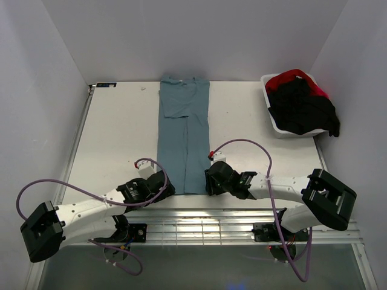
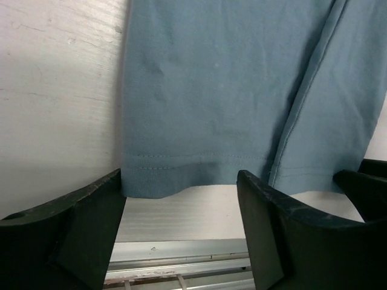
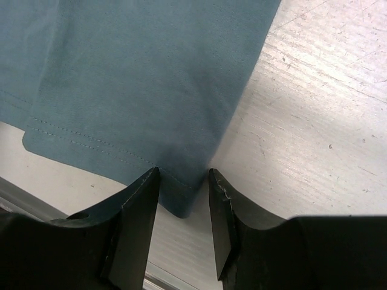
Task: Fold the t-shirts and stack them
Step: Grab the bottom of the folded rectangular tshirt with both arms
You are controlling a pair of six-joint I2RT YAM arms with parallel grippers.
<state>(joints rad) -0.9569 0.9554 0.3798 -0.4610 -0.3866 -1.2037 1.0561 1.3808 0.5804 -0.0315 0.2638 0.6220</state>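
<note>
A dusty teal-blue t-shirt (image 1: 184,133) lies flat as a long narrow strip down the table's middle, sides folded in, hem toward me. My left gripper (image 1: 167,189) is open at the hem's near left corner (image 2: 145,181), which lies by its left finger. My right gripper (image 1: 208,181) is partly open, its fingers straddling the hem's near right corner (image 3: 181,193) without pinching it. Black (image 1: 302,109) and red (image 1: 290,77) t-shirts are piled in the tub at the back right.
A white plastic tub (image 1: 272,124) stands at the table's back right corner. Purple cables loop over both arms. An aluminium rail (image 1: 199,223) runs along the near table edge, just behind the grippers. White walls close in the table on three sides.
</note>
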